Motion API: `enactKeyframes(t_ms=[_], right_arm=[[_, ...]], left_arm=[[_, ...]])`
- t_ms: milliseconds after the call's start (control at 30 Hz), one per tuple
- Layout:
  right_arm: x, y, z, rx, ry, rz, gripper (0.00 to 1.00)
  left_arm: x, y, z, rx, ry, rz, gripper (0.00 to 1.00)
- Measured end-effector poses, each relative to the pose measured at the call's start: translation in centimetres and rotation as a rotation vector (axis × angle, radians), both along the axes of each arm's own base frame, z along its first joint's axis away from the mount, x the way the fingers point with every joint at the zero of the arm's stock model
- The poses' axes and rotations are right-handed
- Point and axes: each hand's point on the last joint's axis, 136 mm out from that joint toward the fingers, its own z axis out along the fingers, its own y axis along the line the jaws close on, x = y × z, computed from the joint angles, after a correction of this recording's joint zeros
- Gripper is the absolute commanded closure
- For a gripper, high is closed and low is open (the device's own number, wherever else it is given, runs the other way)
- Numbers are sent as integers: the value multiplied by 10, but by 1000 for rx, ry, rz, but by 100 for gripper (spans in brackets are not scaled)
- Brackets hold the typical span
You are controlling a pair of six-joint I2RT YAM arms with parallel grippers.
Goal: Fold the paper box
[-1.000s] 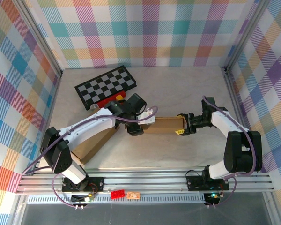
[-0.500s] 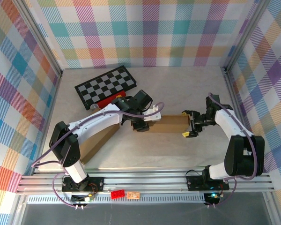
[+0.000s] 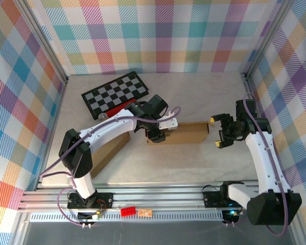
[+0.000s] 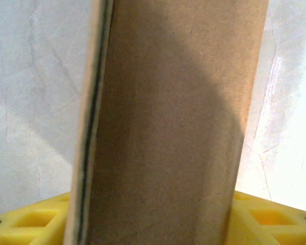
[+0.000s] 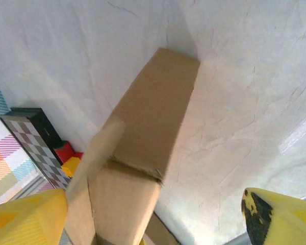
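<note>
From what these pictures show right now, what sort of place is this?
Probably a robot test cell: plaid-papered walls close in a table, an aluminium rail at its near edge carries the left arm and the right arm, and a paper box is held above the table.

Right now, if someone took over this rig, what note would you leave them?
Left gripper: closed on the box at its left end, cardboard between its fingers.
Right gripper: open, just off the box's right end, holding nothing.
Box: held up over mid-table, long side across, in front of the chessboard.
Done: the body looks folded into a long sleeve.
Left: a flap near the right end stands loose; the ends look unclosed, so they likely need tucking.
</note>
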Motion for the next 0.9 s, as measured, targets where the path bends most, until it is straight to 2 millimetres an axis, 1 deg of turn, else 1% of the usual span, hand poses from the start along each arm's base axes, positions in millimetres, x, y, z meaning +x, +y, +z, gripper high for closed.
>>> enactKeyframes(t_ms=[67,133,200,333,500,667,800,900], right_arm=[[-4,0,8,-35,-36,0,16],[-9,6,14,-61,-66,21,18],[-12,13,15,-70,-80,40,19],[-11,28,0,-75,-49,83,19],[4,44,-17,-93,-15,119,20],[11,49,-37,-108,52,135,28],[14,51,-34,-110,32,147,35],[11,52,-30,-117,31,171,36]], left_arm=[[3,-1,0,-8,22,17,40],[7,-2,1,-17,40,35,40],[8,-4,0,-23,53,40,40],[5,-2,-1,-19,72,43,39],[5,-2,-1,-20,76,42,38],[4,-2,-1,-18,78,42,40],[4,-1,-1,-19,79,40,44],[3,2,0,-19,88,31,46]])
